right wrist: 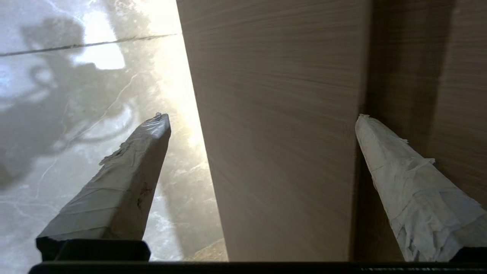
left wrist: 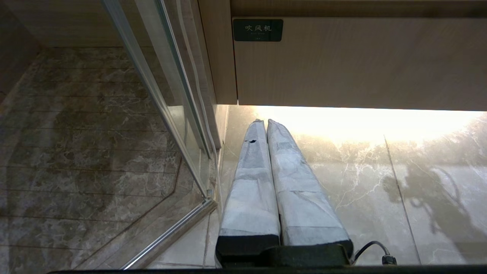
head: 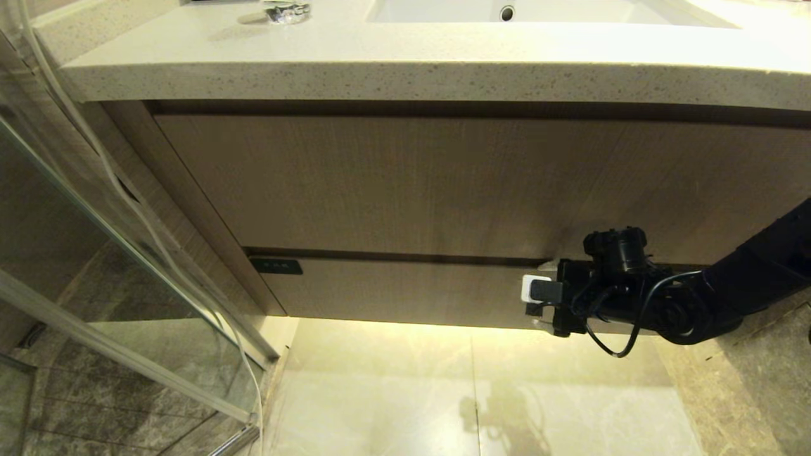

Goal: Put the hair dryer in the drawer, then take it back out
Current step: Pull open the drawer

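Observation:
The drawer [head: 405, 288] is the shallow wood-grain front at the bottom of the vanity, with a dark tag [head: 276, 266] at its upper left, and it looks closed. My right gripper [head: 531, 297] is open at the drawer's right part, straddling the front [right wrist: 281, 133]. One taped finger [right wrist: 403, 179] sits at the dark gap along the drawer's top edge, and the other finger [right wrist: 125, 175] hangs below its bottom edge over the floor. My left gripper [left wrist: 265, 123] is shut and empty, held back from the vanity and pointing toward the drawer's tagged corner [left wrist: 258, 30]. The hair dryer is out of view.
A taller wood-grain front [head: 405, 183] sits above the drawer, under a speckled stone counter [head: 405, 69] with a sink [head: 507, 11]. A glass shower door [head: 95, 266] with a metal frame and a white hose stands at the left. Glossy marble floor [head: 475, 392] lies below.

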`<state>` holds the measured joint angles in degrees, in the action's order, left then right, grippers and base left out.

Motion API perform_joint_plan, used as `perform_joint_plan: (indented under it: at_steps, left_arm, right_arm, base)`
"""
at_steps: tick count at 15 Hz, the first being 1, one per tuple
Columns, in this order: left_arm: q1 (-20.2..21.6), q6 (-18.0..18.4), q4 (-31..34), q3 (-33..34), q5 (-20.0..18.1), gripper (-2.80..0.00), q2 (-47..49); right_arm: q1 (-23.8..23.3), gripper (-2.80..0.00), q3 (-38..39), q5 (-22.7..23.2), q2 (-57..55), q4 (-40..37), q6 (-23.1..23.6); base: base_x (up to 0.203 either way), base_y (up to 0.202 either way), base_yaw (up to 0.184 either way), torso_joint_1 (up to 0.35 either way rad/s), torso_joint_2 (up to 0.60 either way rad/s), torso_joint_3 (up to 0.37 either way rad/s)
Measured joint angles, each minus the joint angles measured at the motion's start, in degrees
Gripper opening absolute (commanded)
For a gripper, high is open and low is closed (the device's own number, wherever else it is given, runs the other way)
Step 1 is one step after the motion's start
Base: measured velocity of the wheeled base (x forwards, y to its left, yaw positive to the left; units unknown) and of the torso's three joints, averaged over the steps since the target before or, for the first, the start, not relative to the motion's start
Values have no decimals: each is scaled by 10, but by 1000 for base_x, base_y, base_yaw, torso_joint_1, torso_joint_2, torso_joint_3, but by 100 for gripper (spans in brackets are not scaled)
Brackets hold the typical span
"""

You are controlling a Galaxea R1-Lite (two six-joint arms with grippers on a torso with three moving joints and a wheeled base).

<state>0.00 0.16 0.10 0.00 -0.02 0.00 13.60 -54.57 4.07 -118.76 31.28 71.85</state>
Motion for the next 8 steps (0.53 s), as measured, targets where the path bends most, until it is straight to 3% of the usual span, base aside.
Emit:
perform_joint_plan:
  at_steps: [8]
  left_arm:
    - [0, 0, 0, 0, 0, -280, 0]
  right_arm:
    - [-1, 0, 2, 1, -7, -2, 0]
  base:
    - [0, 0, 0, 0, 0, 0]
